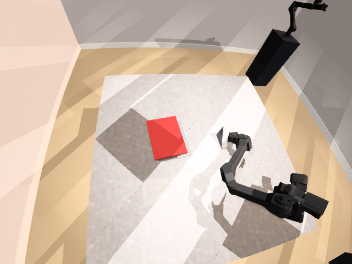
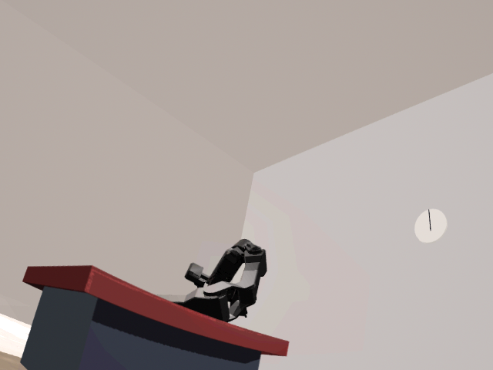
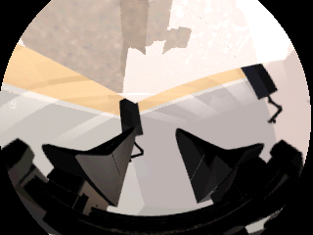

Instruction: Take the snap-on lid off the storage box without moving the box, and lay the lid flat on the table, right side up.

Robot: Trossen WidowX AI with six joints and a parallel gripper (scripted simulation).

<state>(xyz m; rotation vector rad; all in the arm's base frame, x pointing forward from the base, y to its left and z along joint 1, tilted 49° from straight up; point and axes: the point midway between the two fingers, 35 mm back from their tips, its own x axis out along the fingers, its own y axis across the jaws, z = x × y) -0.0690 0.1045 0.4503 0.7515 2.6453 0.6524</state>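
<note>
Seeing the red lid (image 1: 166, 137) still seated on the storage box (image 2: 59, 330) near the middle of the desk (image 1: 119, 198), slightly toward the far-left corner. My gripper (image 3: 156, 131) hangs well apart from it, nearer the right edge, fingers partway apart with nothing between them.

top cam: high overhead, tilted, takes in the whole table (image 1: 176, 93) and arm (image 1: 241, 181). exterior: low beside the storage box (image 2: 59, 326), looking up at the walls; shares the arm with top. wrist: close, looks out past the gripper (image 3: 153, 157) at table edge and floor
</note>
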